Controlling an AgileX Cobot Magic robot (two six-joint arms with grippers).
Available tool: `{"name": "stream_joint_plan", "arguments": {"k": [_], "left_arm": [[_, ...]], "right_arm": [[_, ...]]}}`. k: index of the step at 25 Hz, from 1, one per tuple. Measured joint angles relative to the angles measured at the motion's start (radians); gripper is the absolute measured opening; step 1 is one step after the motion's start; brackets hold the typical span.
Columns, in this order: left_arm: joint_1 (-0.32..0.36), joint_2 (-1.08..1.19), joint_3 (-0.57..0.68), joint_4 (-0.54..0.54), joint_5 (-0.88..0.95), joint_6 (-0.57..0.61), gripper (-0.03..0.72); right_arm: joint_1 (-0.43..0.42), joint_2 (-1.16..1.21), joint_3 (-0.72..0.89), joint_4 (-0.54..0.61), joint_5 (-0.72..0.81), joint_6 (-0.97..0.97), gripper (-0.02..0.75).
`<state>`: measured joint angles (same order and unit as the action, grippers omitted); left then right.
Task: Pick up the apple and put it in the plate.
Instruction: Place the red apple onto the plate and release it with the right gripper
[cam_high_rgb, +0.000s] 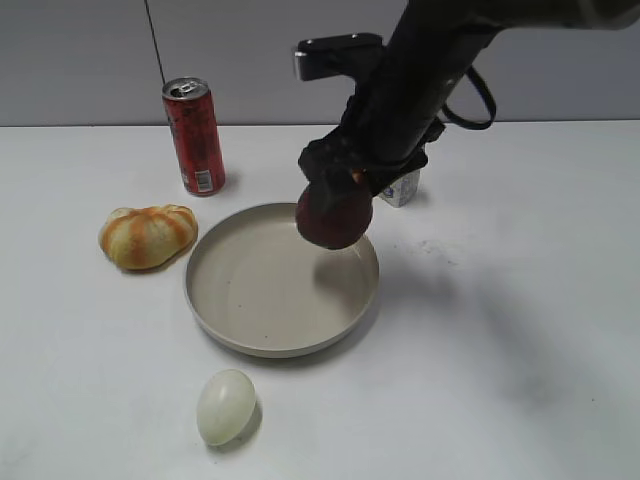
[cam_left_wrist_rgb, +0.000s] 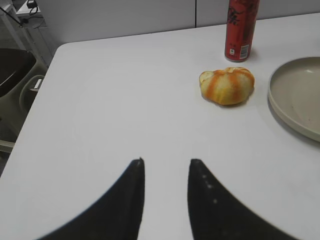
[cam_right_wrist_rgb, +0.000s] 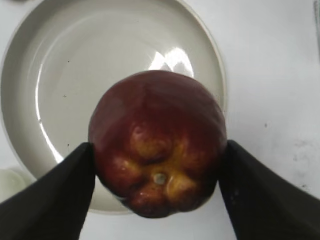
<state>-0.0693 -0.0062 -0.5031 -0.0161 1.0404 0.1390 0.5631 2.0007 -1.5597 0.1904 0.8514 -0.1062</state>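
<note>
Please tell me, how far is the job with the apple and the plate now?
Pickup looks done: the right gripper holds the apple in the air above the plate, over its right part. Left to do: lower it, open, withdraw. The left gripper is open and empty.

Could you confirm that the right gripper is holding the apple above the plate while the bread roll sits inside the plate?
Not quite. The bread roll lies on the table beside the plate, not inside it, as the exterior view shows. The rest holds: the right gripper is clamped on the apple above the plate.
</note>
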Motion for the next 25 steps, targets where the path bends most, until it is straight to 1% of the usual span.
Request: {"name": "stream_joint_plan", "arguments": {"k": [8, 9, 12, 13, 20, 23, 25], "left_arm": [[0.0, 0.0, 0.0, 0.0, 0.0, 0.0, 0.236], [0.0, 0.0, 0.0, 0.0, 0.0, 0.0, 0.236], [0.0, 0.0, 0.0, 0.0, 0.0, 0.0, 0.236], [0.0, 0.0, 0.0, 0.0, 0.0, 0.0, 0.236], [0.0, 0.0, 0.0, 0.0, 0.0, 0.0, 0.236], [0.0, 0.0, 0.0, 0.0, 0.0, 0.0, 0.236], [0.0, 0.0, 0.0, 0.0, 0.0, 0.0, 0.236]], "right_arm": [[0.012, 0.144, -0.027, -0.009, -0.031, -0.003, 0.584], [0.012, 0.152, -0.027, -0.006, -0.036, -0.003, 0.591], [0.012, 0.152, -0.038, -0.004, -0.044, -0.003, 0.659], [0.012, 0.153, -0.052, -0.004, -0.036, -0.003, 0.671], [0.01, 0.131, -0.25, -0.006, 0.173, -0.002, 0.678], [-0.011, 0.058, -0.281, -0.007, 0.225, 0.017, 0.678], [-0.04, -0.002, -0.286, -0.024, 0.281, 0.045, 0.678]]}}
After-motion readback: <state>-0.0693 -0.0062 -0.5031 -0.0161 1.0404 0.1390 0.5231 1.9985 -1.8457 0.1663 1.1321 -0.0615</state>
